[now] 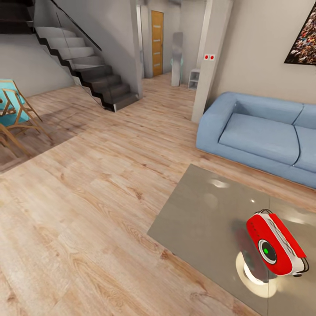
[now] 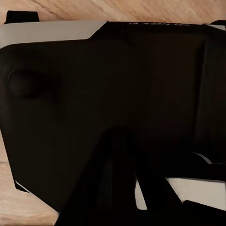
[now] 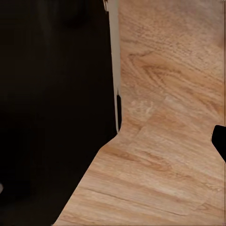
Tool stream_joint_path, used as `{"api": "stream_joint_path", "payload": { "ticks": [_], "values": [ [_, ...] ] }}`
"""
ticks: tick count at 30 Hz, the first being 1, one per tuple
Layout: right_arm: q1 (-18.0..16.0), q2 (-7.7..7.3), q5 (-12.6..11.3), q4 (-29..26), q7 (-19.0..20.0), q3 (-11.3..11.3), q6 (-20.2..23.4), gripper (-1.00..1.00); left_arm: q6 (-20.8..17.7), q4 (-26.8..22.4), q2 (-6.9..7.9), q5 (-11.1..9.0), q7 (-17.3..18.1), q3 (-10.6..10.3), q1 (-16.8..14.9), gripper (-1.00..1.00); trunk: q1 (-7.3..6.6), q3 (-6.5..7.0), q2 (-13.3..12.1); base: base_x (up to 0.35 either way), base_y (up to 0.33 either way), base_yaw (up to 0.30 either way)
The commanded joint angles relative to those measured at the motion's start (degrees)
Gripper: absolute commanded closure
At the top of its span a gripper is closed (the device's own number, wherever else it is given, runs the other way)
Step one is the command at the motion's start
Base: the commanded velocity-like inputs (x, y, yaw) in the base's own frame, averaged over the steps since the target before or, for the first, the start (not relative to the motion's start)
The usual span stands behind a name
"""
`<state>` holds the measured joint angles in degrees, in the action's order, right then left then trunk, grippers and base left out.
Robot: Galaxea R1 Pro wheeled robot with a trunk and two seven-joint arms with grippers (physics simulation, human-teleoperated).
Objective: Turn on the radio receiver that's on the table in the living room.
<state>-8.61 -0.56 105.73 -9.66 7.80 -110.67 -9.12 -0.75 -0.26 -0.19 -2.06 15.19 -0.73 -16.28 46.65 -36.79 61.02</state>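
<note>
The radio sat on the table at near right, tilted, dial w/ a green dot facing up and out. The sofa stood just beyond the table's far side; the stairs rose at far left, w/ a wood chair at left. Wrist views gave mostly dark robot body over plank floor; couldn't tell if either gripper's fingers were apart or together.

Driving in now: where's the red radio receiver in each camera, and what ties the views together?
Head view: radio receiver at lower right, on the grey table, sofa beyond.
Left wrist view: dark robot body up close, wood floor at the edges.
Right wrist view: dark robot body beside open wood floor.
Shared landmark: the wood floor.
</note>
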Motion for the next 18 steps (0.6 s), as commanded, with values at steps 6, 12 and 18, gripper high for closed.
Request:
{"api": "stream_joint_path", "payload": {
  "ticks": [6, 12, 18],
  "values": [
    [0.0, 1.31, 0.08, 0.0, -2.63, 0.01, -0.02, -1.0, -0.28, 0.0, 0.45, 0.03, 0.01, 0.0, 1.41, 1.0, 0.0, 0.54, 0.0, 0.0, 0.0, 0.0],
    [0.0, 1.59, 0.09, 0.0, -3.04, 0.01, -0.07, -1.0, -2.12, 0.0, 0.41, 0.04, -0.07, 0.02, 2.74, 1.0, 0.0, 1.08, 0.0, 0.0, 0.0, 0.0],
    [0.0, 1.62, 0.31, 0.0, -2.99, 0.01, 0.04, -1.0, -2.87, 0.0, 0.37, 0.04, -0.07, -0.01, 3.01, 1.0, 0.0, 1.62, 0.0, 0.0, 0.0, 0.0]
  ]
}}
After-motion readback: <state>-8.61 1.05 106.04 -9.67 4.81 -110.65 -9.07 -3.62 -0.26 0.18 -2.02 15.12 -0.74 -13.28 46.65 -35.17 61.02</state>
